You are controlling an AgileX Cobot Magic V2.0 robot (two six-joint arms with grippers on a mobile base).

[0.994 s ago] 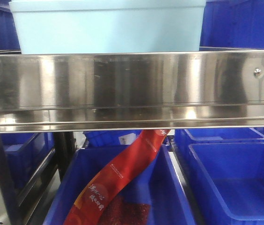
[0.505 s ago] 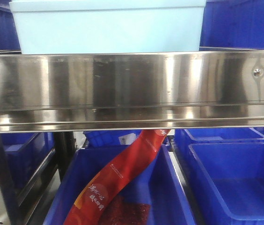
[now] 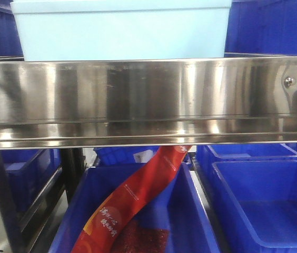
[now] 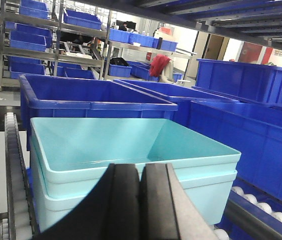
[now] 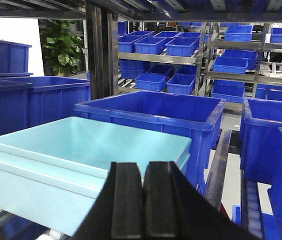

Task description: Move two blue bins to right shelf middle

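Bins (image 4: 131,165), pale blue and apparently two nested (doubled rim), sit on the roller shelf (image 4: 13,165) just beyond both tools; left tool (image 4: 141,200) and right tool (image 5: 143,205) each have black pads pressed together, gripping nothing. Judgement: open both tools before reaching, take opposite rims level, lift the stack evenly. Smooth, glossy, tapered plastic may slip; behind stand darker blue crates (image 5: 156,112), and the steel shelf edge (image 3: 148,100) is mirror-bright.
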